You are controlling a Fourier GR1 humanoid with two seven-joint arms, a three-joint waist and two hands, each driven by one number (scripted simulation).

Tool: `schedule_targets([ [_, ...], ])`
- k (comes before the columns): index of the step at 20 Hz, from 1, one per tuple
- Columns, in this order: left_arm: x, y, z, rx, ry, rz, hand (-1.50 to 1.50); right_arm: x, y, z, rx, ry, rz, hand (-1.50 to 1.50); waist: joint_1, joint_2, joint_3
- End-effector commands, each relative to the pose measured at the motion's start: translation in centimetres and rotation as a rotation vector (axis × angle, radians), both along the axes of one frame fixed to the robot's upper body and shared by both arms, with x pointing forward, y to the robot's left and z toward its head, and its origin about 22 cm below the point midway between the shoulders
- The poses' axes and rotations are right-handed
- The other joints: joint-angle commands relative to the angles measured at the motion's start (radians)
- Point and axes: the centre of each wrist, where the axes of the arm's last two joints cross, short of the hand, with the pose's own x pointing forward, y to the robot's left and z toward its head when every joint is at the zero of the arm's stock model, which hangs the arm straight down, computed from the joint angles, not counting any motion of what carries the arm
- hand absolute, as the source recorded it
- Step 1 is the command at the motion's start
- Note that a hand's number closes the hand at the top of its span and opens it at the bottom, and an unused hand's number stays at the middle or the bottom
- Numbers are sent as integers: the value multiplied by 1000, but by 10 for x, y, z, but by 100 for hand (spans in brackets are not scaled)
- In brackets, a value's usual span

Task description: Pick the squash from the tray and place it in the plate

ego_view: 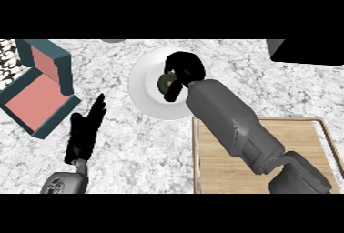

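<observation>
My right hand (pixel 180 73) is over the white plate (pixel 144 82), fingers curled round the squash (pixel 164 81), which sits above the plate's middle. My left hand (pixel 86 132) is held above the counter (pixel 148 150), fingers straight. The wooden tray (pixel 302 136) lies right of it.

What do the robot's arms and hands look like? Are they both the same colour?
Yes, they match. Each arm is smooth grey, built from chunky rounded segments. The left hand and right hand are both plain black, with slim fingers and a thumb. The left wrist has a small grey piece with dark markings. No cables or sleeves show.
</observation>
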Motion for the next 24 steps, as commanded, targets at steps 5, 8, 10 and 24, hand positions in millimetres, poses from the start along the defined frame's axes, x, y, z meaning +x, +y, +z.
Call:
schedule_targets([
  [5,1,0,5,1,-7,10,0,11,-23,-6,101,63,174,-150,-21,-3,2],
  [8,-6,-2,2,0,-3,30,0,6,-12,0,326,-10,221,-150,-30,-11,2],
  [10,-1,14,1,18,1,36,0,6,-13,7,537,-62,190,-150,-41,-11,3],
  [24,-4,11,8,-12,-4,34,0,16,-78,-31,934,25,204,-150,-43,-11,1],
])
